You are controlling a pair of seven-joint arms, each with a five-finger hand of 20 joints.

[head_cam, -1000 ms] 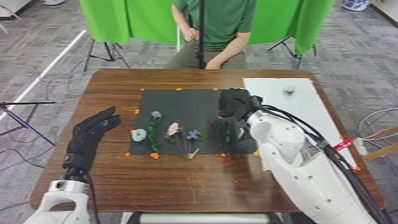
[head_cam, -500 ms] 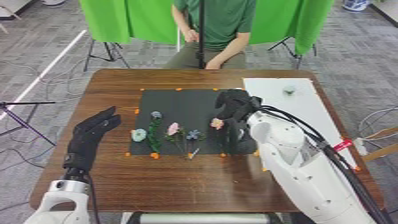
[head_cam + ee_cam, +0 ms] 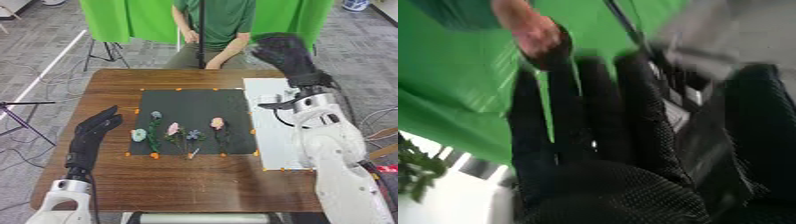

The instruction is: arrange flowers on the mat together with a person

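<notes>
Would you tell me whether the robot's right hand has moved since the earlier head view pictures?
Yes. The right hand was over the dark mat; now it is raised above the table's right side, farther to the right.

Head view looks down; wrist's seemingly faces curtain [image 3: 451, 65].

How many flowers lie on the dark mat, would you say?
5: pale blue flower at the left edge, greyish flower farther back, pink flower left of centre, blue flower right of it, peach flower rightmost.
</notes>
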